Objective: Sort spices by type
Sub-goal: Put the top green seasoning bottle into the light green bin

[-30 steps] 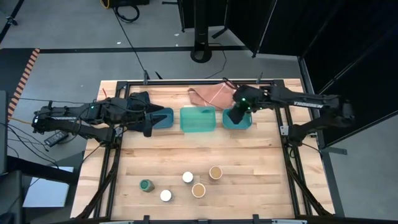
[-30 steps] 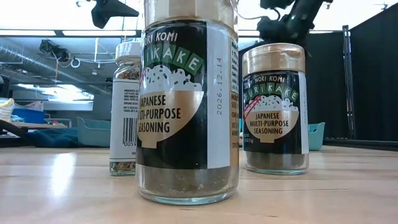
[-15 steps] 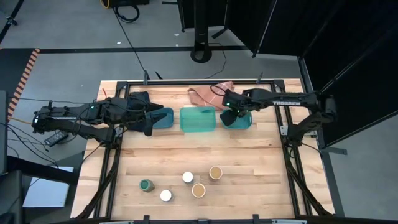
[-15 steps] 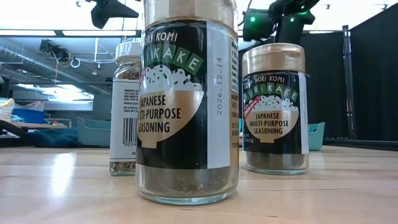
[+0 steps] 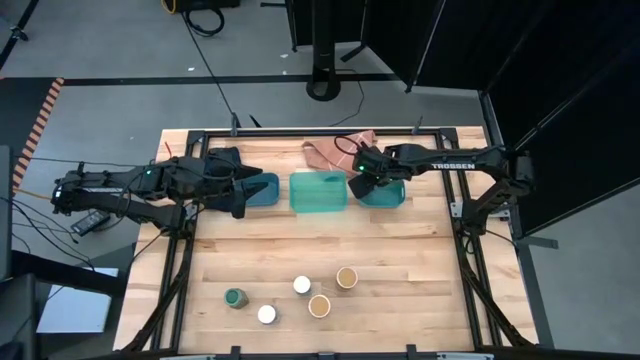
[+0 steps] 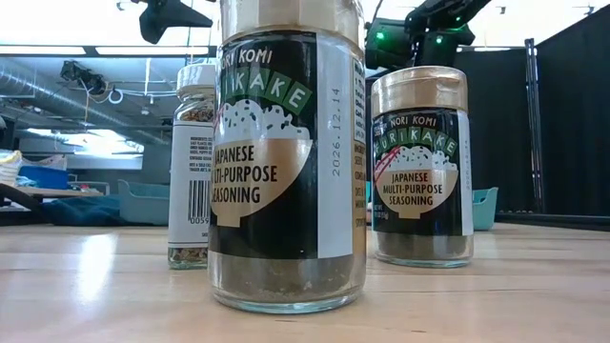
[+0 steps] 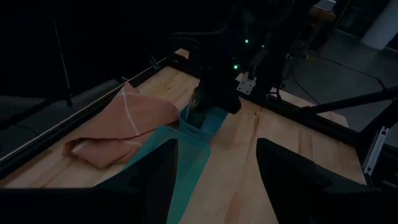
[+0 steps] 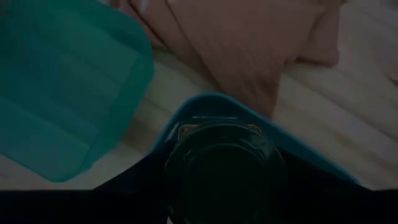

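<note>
**Right arm slides left over the far tray, jar beneath it**

Since a second ago the right claw (image 5: 360, 183) has travelled left along the right tray (image 5: 392, 196), towards that tray's end nearest the middle tray (image 5: 320, 192).

Nearest on the tabletop (image 5: 420, 250), five spices wait in a loose cluster: a green-lidded jar (image 5: 235, 297), two white-lidded jars (image 5: 266, 314) (image 5: 302, 285) and two tan-lidded jars (image 5: 319, 305) (image 5: 346, 277). They stand close together, so a later reach for one may well knock a neighbour over or send it rolling.

Farther back, the sixth jar (image 8: 224, 168) sits directly under the right claw, at a corner of the right tray. Judged by the count, it is the second green one. If the claw lifts away while touching the lid, the jar could tip against the rim or topple out. Whether this claw grips the jar or has let go cannot be told.

The left claw (image 5: 240, 192) waits over the left tray (image 5: 266, 190), parted and empty. Beyond the trays lies a pink cloth (image 5: 325, 152).
</note>
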Robot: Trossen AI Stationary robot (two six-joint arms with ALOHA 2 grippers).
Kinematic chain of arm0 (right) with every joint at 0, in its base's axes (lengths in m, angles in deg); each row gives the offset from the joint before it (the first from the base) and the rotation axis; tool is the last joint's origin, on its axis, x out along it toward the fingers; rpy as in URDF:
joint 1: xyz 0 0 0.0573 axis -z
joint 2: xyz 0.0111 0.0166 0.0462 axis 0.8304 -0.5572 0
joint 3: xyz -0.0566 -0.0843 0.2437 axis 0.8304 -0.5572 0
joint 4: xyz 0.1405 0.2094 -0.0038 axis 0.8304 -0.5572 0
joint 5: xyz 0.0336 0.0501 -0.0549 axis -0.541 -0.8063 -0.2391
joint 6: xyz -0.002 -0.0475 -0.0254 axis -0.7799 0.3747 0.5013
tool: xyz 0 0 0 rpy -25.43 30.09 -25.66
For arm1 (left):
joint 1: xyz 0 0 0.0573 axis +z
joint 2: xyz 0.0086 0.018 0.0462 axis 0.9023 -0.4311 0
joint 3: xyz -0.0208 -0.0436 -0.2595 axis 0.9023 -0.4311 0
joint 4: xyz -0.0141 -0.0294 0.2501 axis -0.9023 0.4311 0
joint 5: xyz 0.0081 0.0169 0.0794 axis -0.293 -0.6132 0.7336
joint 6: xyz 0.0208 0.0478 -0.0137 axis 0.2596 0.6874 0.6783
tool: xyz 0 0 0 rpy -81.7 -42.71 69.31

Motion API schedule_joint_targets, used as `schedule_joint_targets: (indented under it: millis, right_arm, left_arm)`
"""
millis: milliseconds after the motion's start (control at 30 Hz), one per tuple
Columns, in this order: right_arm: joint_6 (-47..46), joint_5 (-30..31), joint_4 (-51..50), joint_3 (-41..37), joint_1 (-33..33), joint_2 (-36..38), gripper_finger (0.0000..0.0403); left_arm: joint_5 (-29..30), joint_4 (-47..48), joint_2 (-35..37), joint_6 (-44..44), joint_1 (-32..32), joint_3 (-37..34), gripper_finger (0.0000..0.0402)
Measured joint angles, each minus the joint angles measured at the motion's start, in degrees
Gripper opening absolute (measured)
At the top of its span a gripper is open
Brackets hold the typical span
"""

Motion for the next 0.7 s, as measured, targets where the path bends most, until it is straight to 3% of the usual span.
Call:
schedule_joint_targets:
  millis: [133,300,500,700]
  right_arm:
    - [-0.6,-0.1,0.0,0.0,0.0,-0.2,0.0243]
    - [-0.2,-0.1,0.3,0.0,0.0,-0.2,0.0236]
    - [4.3,-0.9,1.7,0.0,0.0,-0.2,0.0236]
    - [9.0,-4.3,3.8,0.0,0.7,-0.2,0.0261]
  left_arm:
    - [0.0,0.0,0.0,0.0,0.0,0.0,0.0224]
    - [0.0,0.0,0.0,0.1,0.0,0.0,0.0224]
    - [0.0,0.0,0.0,0.1,0.0,0.0,0.0224]
    - [0.0,0.0,0.0,0.1,0.0,0.0,0.0224]
